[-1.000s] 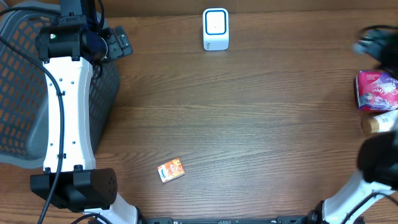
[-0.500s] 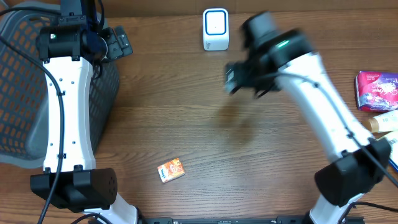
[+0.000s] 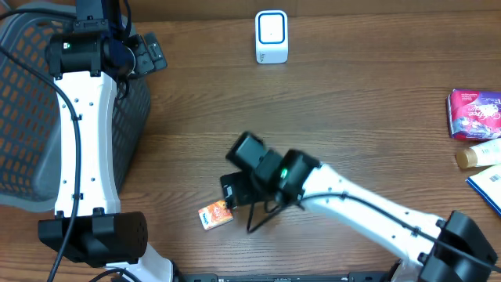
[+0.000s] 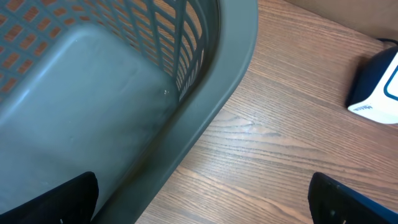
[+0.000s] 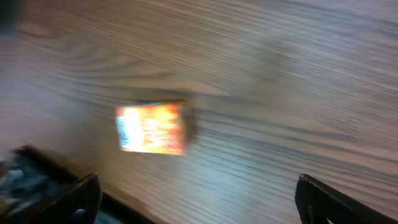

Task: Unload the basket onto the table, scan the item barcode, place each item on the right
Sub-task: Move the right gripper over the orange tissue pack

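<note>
Since the orange box [image 3: 215, 214] lies flat, well apart from the scanner [image 3: 272, 37], the right gripper [image 3: 235, 190] hovers just beside it, jaws wide and empty, likely to grasp it; the left gripper [image 3: 149, 53] hangs open by the basket [image 3: 23, 117].

Small orange box [image 3: 215, 214] lying flat, near side, white-and-blue scanner [image 3: 272, 36] standing, far side, well apart

We can read nothing here. Print on the small orange box [image 3: 215, 214] is too blurred for us, and white lettering on the purple packet [image 3: 474, 114] is too small.
</note>
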You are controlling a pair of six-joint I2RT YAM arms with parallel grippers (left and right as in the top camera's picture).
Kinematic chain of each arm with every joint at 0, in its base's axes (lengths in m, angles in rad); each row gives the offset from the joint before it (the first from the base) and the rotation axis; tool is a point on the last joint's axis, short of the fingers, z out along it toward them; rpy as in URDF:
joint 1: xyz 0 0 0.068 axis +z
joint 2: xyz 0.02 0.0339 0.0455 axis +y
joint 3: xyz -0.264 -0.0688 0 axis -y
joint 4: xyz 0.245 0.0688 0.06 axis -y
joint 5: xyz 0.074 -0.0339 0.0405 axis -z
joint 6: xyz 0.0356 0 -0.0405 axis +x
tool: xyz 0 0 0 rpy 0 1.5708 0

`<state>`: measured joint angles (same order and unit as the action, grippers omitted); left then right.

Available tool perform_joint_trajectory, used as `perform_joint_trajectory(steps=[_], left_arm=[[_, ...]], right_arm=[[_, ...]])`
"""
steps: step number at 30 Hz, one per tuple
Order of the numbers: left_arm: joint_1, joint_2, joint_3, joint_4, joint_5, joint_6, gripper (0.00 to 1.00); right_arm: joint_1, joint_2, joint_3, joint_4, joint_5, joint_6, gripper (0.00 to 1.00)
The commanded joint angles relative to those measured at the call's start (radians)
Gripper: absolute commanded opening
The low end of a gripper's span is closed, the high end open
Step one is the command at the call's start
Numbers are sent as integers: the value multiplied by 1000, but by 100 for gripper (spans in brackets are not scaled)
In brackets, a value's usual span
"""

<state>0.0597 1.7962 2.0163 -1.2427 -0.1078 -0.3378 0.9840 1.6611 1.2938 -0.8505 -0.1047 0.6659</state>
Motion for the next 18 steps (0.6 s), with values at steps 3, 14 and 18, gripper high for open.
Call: perform_joint_trajectory(steps=[3,14,18], left_arm=[[-1,11,0,-3,4,1,100],[-1,11,0,-3,4,1,100],[-1,11,0,-3,4,1,100]], right_arm=[[178,-14,-54,84,292,272,100],[234,1,-232,354,400,404,100],[234,51,-257,416,345,388,100]])
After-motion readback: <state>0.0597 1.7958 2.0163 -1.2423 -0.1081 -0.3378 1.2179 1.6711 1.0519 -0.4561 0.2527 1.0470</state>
